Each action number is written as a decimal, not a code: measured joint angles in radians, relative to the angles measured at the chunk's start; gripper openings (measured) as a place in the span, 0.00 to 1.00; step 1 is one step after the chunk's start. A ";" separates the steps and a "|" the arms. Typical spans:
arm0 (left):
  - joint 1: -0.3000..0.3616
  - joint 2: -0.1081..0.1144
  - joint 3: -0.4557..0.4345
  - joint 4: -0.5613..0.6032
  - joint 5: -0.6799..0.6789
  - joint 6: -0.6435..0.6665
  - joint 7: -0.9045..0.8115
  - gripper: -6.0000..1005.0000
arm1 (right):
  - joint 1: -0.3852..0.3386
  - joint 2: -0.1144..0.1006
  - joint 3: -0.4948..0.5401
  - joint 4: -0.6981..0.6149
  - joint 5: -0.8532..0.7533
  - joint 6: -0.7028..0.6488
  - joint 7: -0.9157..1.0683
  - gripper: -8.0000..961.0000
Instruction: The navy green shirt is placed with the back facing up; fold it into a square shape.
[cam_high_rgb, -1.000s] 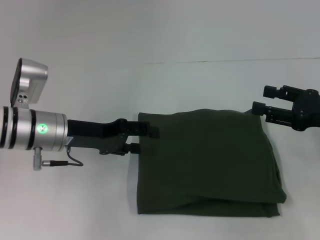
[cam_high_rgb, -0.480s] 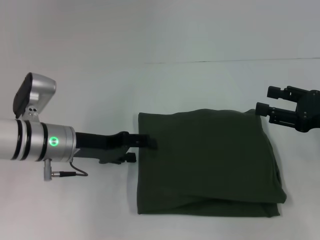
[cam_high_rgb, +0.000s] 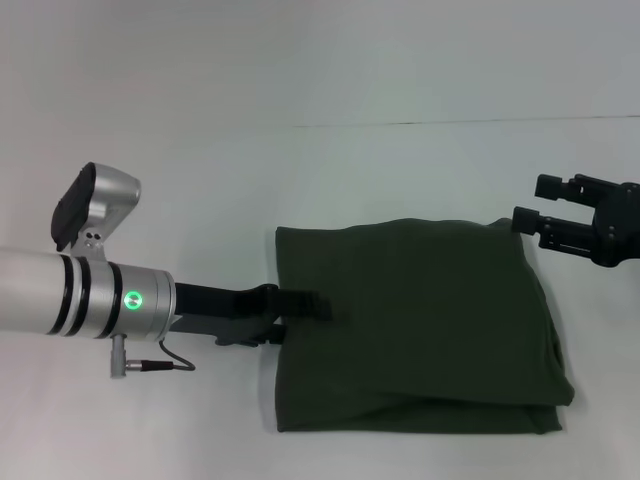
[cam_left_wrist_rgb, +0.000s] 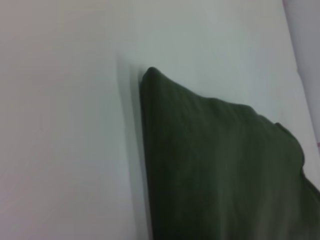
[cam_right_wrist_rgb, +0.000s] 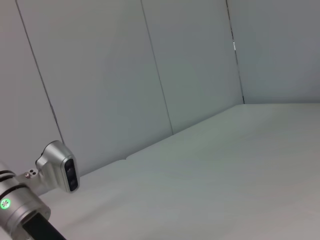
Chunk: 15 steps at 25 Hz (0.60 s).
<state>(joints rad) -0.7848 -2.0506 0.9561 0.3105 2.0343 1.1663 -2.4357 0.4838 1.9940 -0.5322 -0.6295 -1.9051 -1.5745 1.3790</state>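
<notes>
Now left gripper (cam_high_rgb: 305, 312), open at the navy green shirt (cam_high_rgb: 430, 320) left edge mid-frame, should pinch layers; right gripper (cam_high_rgb: 530, 215) open upper right.

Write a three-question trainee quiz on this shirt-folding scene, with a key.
1. True or false: the shirt lies folded into a rough square on the table.
2. Which gripper reaches over the shirt's edge? A) left B) right C) both
3. Fill in: the right gripper hovers by the shirt's far ____ corner.

Key:
1. True.
2. A: the left gripper is over the left edge.
3. Right; it is open and holds nothing.
</notes>
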 joint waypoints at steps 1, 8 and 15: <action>0.000 -0.001 0.000 0.000 0.000 0.000 0.000 0.88 | 0.000 0.000 0.000 0.002 0.000 0.000 -0.001 0.80; -0.002 -0.007 0.001 0.000 0.000 -0.002 -0.002 0.85 | -0.006 0.000 0.000 0.005 0.004 -0.001 -0.004 0.80; 0.005 -0.004 -0.004 0.001 0.000 -0.002 -0.008 0.71 | -0.011 0.000 0.011 0.005 0.006 -0.002 -0.005 0.79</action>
<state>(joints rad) -0.7793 -2.0542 0.9518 0.3113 2.0343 1.1639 -2.4439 0.4723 1.9942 -0.5211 -0.6243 -1.8991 -1.5766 1.3739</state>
